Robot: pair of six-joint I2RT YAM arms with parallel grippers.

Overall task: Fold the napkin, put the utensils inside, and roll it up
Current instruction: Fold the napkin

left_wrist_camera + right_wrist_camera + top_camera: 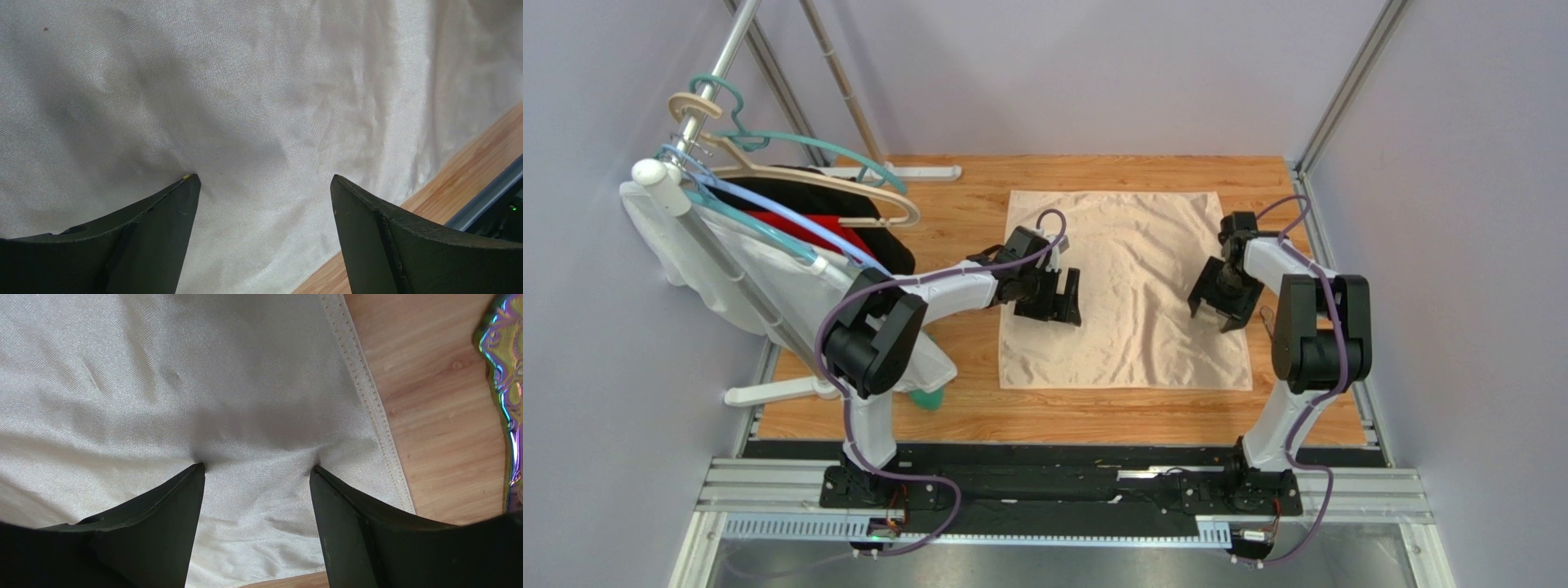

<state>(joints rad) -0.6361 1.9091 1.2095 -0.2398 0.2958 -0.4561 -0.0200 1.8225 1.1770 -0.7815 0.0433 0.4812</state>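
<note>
The pale peach-beige napkin (1130, 294) lies spread flat and slightly wrinkled on the wooden table. My left gripper (1053, 298) is over its left part. Its jaws are open, with the tips down on the cloth (264, 180) and nothing between them but flat fabric. My right gripper (1220, 300) is over the napkin's right part, near the stitched hem (368, 398). It is also open, with the tips resting on the cloth (258, 468). One ornate, iridescent purple-and-gold utensil (504, 367) lies on the wood just right of the hem. In the top view the utensils are hidden.
A clothes rack (707, 98) with hangers and white, red and black garments (787, 233) fills the left side. Something teal (925, 398) peeks out under the left arm. A metal rail (1063, 490) runs along the near edge, with grey walls on both sides.
</note>
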